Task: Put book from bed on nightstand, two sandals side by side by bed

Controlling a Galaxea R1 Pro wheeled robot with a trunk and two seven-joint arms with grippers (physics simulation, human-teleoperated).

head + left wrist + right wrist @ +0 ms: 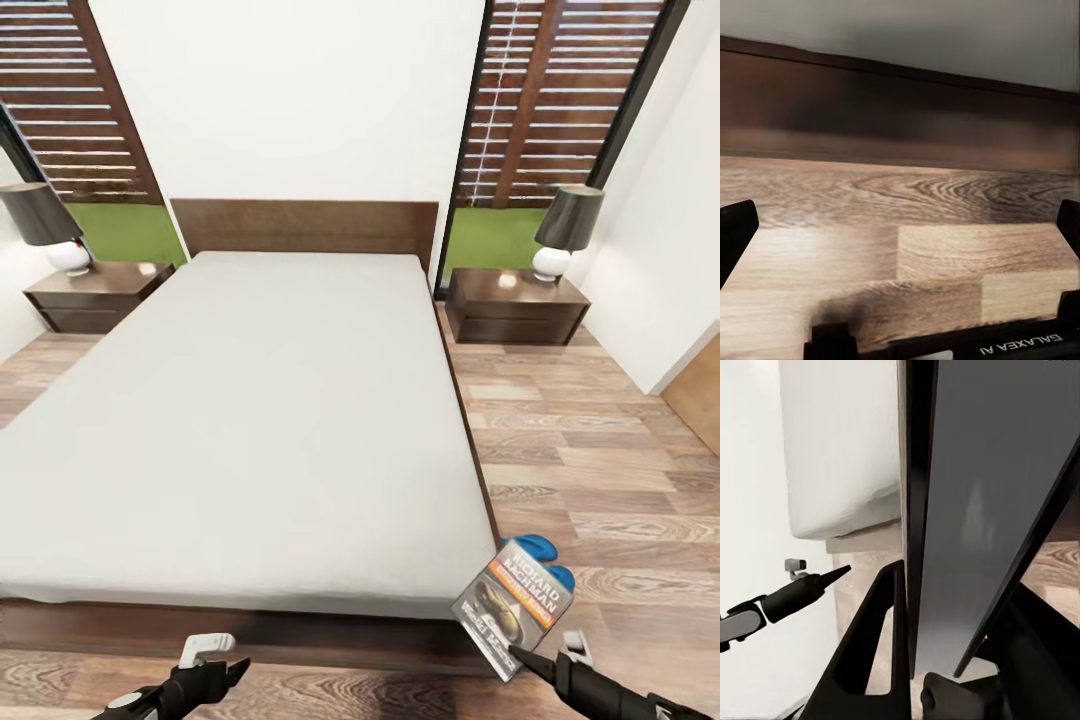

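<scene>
My right gripper (pixel 530 660) is shut on the lower edge of the book (pixel 512 605), a dark paperback with an orange band. It hangs above the floor just off the near right corner of the bed (pixel 250 400). In the right wrist view the book (pixel 975 510) runs edge-on between the fingers (pixel 881 622). Two blue sandals (pixel 537 547) lie on the floor by that corner, largely hidden behind the book. My left gripper (pixel 225 672) is open and low at the foot of the bed, its fingers (pixel 735 232) spread wide over the planks. Two nightstands (pixel 515 305) (pixel 95 290) flank the headboard.
A black-shaded lamp stands on each nightstand (pixel 565 230) (pixel 45 225). A wide strip of wood floor (pixel 580 440) runs along the bed's right side to the white wall (pixel 660 270). A brown panel (pixel 700 390) sits at the far right. The bed frame (pixel 900 112) is close ahead of the left gripper.
</scene>
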